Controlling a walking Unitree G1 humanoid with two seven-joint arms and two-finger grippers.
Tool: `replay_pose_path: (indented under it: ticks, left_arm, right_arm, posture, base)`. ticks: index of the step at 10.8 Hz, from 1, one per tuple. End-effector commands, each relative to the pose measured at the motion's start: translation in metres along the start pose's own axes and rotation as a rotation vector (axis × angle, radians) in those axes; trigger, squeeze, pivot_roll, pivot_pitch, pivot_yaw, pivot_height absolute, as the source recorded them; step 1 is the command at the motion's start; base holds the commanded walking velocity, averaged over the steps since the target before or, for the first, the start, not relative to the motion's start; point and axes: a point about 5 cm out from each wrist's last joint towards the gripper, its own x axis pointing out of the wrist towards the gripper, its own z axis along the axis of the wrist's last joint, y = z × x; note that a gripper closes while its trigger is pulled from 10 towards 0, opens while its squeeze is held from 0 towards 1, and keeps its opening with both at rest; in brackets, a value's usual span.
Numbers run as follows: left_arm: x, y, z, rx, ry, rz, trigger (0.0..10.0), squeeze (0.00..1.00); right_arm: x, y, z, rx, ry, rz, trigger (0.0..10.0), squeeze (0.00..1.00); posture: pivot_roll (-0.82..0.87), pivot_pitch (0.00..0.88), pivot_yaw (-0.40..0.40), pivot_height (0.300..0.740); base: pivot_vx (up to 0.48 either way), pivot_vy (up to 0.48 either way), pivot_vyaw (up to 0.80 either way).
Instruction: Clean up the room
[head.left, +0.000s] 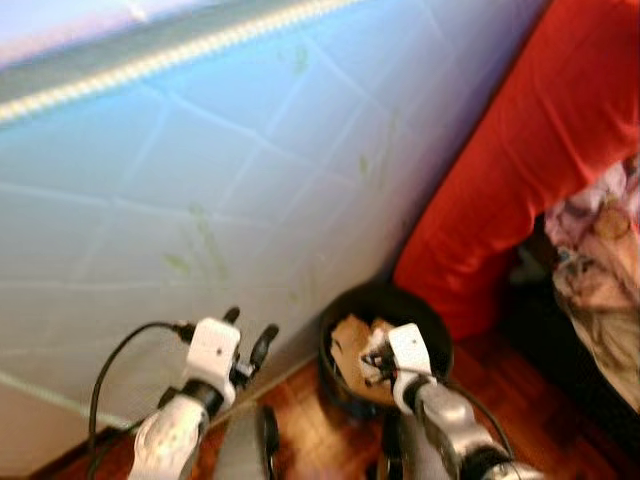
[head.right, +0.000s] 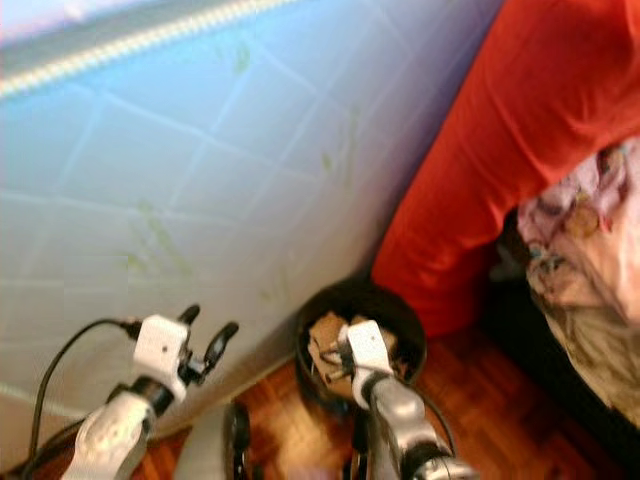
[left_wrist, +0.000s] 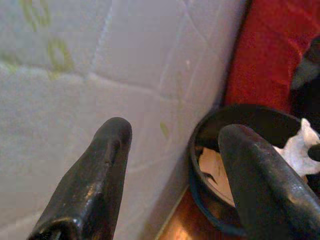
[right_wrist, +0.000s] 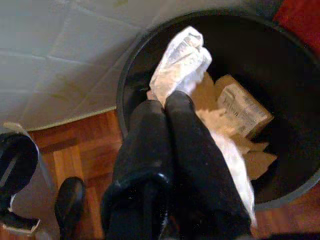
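Note:
A round black bin (head.left: 400, 295) stands on the wooden floor against the side of a mattress. It holds brown cardboard scraps (right_wrist: 245, 110) and paper. My right gripper (right_wrist: 167, 102) hangs over the bin's mouth, shut on a crumpled white wrapper (right_wrist: 182, 57) that sticks out past the fingertips above the bin's inside. In the head views the right gripper (head.left: 375, 358) sits over the near rim. My left gripper (head.left: 250, 330) is open and holds nothing, to the left of the bin, close to the mattress side. The bin (left_wrist: 192, 150) also appears in the left wrist view.
The pale blue quilted mattress (head.left: 200, 180) walls off the left and back. A red blanket (head.left: 520, 150) hangs down behind the bin on the right. A heap of clothes (head.left: 600, 260) lies at the far right. Wooden floor (head.left: 320, 430) shows in front.

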Motion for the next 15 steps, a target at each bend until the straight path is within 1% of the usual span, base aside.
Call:
replay_pose_path:
  ticks: [1,2,3,4,5,7,8,9,10,11,12,13,14,15]
  left_arm:
    - [-0.005,-0.001,0.001,-0.018,0.007,-0.003,10.0,0.00]
    - [-0.014,-0.002,0.004,-0.022,0.013,0.001,10.0,0.00]
    - [-0.018,-0.003,0.006,-0.025,0.019,0.005,10.0,0.00]
    - [-0.023,-0.003,0.008,-0.025,0.028,0.011,10.0,0.00]
    - [-0.027,-0.004,0.008,-0.028,0.038,0.016,10.0,0.00]
    - [-0.031,-0.008,0.010,-0.033,0.046,0.014,10.0,0.00]
    - [-0.031,-0.009,0.011,-0.035,0.051,0.012,10.0,0.00]
    - [-0.031,-0.010,0.012,-0.036,0.055,0.012,10.0,0.00]
    - [-0.031,-0.009,0.013,-0.033,0.056,0.013,10.0,0.00]
    - [-0.031,-0.008,0.013,-0.032,0.058,0.014,10.0,0.00]
    - [-0.033,-0.007,0.013,-0.030,0.065,0.017,10.0,0.00]
    - [-0.034,-0.007,0.013,-0.033,0.070,0.016,10.0,0.00]
    - [-0.036,-0.008,0.013,-0.035,0.074,0.013,10.0,0.00]
    - [-0.037,-0.009,0.013,-0.036,0.078,0.012,10.0,0.00]
  right_arm:
    - [0.000,0.000,-0.003,0.010,0.027,-0.014,10.0,0.00]
    - [0.001,-0.003,0.001,0.041,0.015,-0.032,10.0,0.00]
    - [0.001,-0.006,0.004,0.062,0.009,-0.046,10.0,0.00]
    - [0.000,-0.013,0.007,0.078,-0.009,-0.081,10.0,0.00]
    - [0.000,-0.027,0.020,0.115,-0.059,-0.150,10.0,0.00]
    - [0.000,-0.037,0.037,0.098,-0.114,-0.189,10.0,0.00]
    - [0.002,-0.037,0.043,0.103,-0.119,-0.190,10.0,0.00]
    - [0.002,-0.037,0.043,0.121,-0.119,-0.188,10.0,0.00]
    - [0.004,-0.032,0.040,0.130,-0.096,-0.156,10.0,0.00]
    - [0.004,-0.030,0.038,0.128,-0.092,-0.148,10.0,0.00]
    - [0.004,-0.026,0.032,0.120,-0.054,-0.123,10.0,0.65]
    - [0.003,-0.025,0.022,0.080,0.004,-0.120,10.0,0.95]
    - [0.002,-0.025,0.018,0.075,0.015,-0.125,10.0,1.00]
    - [0.001,-0.026,0.016,0.082,0.019,-0.129,10.0,1.00]
  posture:
    - [0.20,0.271,-0.003,0.610]
    - [0.23,0.302,0.000,0.610]
    - [0.24,0.317,0.000,0.610]
    - [0.26,0.333,0.002,0.610]
    - [0.26,0.343,0.005,0.610]
    - [0.27,0.355,0.008,0.610]
    - [0.27,0.357,0.008,0.610]
    - [0.27,0.356,0.009,0.610]
    - [0.28,0.358,0.010,0.610]
    - [0.28,0.359,0.011,0.610]
    - [0.28,0.362,0.012,0.610]
    - [0.28,0.366,0.012,0.610]
    - [0.28,0.371,0.013,0.610]
    - [0.28,0.373,0.014,0.610]
  base:
    - [0.000,0.000,0.00]
    - [0.000,0.000,0.00]
    - [0.000,0.000,0.00]
    - [0.000,0.000,0.00]
    - [0.000,0.000,0.00]
    - [0.000,0.000,0.00]
    - [0.000,0.000,0.00]
    - [0.000,0.000,0.00]
    - [0.000,0.000,0.00]
    - [0.000,0.000,0.00]
    - [0.000,0.000,0.00]
    - [0.000,0.000,0.00]
    - [0.000,0.000,0.00]
    - [0.000,0.000,0.00]
